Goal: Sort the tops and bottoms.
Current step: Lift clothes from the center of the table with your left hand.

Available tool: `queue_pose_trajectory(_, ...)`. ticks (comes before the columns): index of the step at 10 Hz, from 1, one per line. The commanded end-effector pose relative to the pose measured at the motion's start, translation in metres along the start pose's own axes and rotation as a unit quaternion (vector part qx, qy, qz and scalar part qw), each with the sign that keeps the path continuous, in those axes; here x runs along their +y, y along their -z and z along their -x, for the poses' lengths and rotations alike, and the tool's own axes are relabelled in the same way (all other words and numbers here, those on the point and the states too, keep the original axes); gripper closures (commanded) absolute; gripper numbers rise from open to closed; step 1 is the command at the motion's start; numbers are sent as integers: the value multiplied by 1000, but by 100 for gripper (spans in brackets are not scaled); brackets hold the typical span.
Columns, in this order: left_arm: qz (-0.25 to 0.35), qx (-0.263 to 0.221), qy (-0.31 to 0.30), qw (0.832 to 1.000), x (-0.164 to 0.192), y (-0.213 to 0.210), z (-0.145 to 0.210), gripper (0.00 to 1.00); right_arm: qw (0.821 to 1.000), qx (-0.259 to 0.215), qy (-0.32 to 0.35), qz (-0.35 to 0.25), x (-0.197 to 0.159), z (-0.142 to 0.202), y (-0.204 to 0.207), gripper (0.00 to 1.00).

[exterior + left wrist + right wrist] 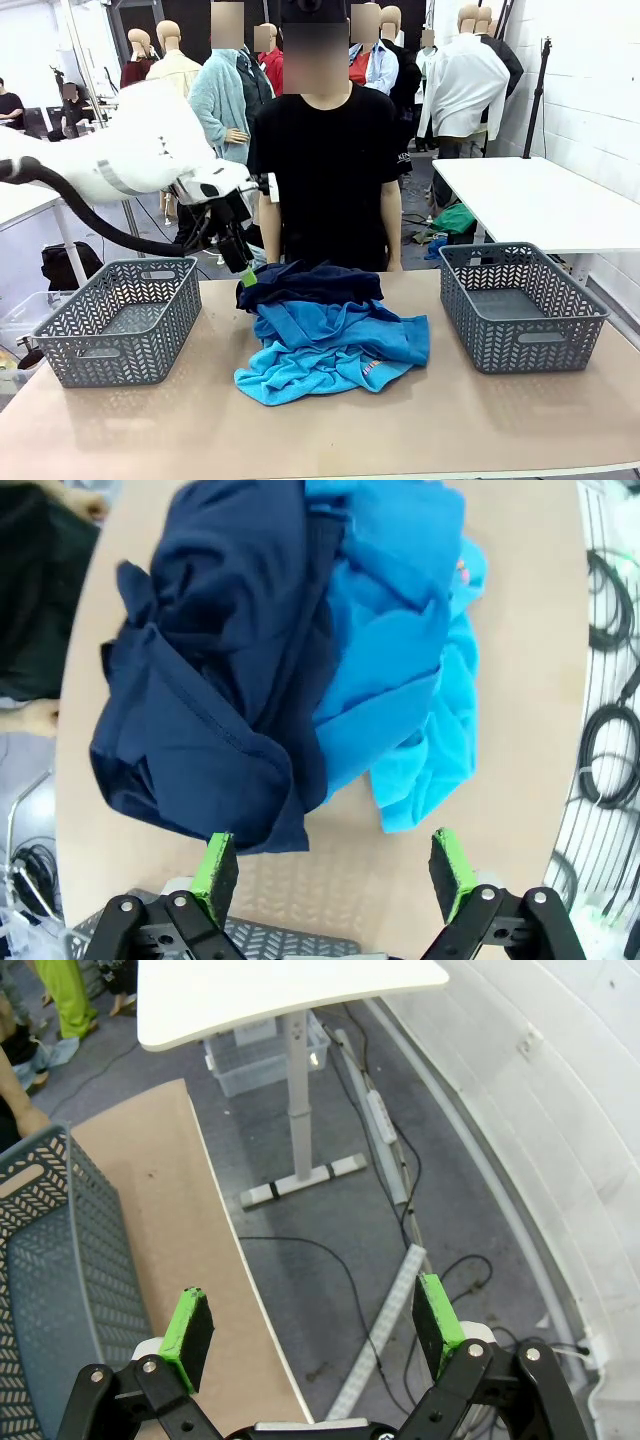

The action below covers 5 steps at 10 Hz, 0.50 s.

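Hovering left claw [332, 852], apart, at hem of bottoms [200, 680]; right claw [310, 1308] apart over table [150, 1180] edge.

My left claw [333, 872] hangs wide open over the tan table [520, 700], one green pad [216, 870] by the edge of the soft dark navy garment [210, 680], which lies heaped against crumpled turquoise and blue fabric tops [400, 660].

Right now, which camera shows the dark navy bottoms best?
The left wrist view: it looks down on the navy bottoms, nearly whole, lying beside the blue tops, just ahead of the open left tool. The front view gives a low strip behind the tops. The right wrist view faces a basket and floor.
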<state>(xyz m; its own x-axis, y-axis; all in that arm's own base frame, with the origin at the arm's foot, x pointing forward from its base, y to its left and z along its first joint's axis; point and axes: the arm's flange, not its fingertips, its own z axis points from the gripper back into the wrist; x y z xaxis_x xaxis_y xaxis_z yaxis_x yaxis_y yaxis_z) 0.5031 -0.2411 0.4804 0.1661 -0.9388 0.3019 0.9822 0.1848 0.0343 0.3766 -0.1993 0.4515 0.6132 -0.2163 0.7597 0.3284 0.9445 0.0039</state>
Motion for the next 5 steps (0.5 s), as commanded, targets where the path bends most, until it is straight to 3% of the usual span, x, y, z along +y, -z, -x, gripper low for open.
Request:
queue_pose_trajectory(1, 3, 25, 31, 999, 19, 3, 2, 0, 1000, 5, -1, 0, -1, 0, -1, 0)
queue_pose_trajectory(3, -11, 10, 43, 999, 25, 14, 3, 0, 1000, 5, -1, 0, -1, 0, -1, 0)
queue_pose_trajectory(5, 18, 18, 39, 999, 27, 26, 1, 0, 1000, 5, -1, 0, -1, 0, -1, 0)
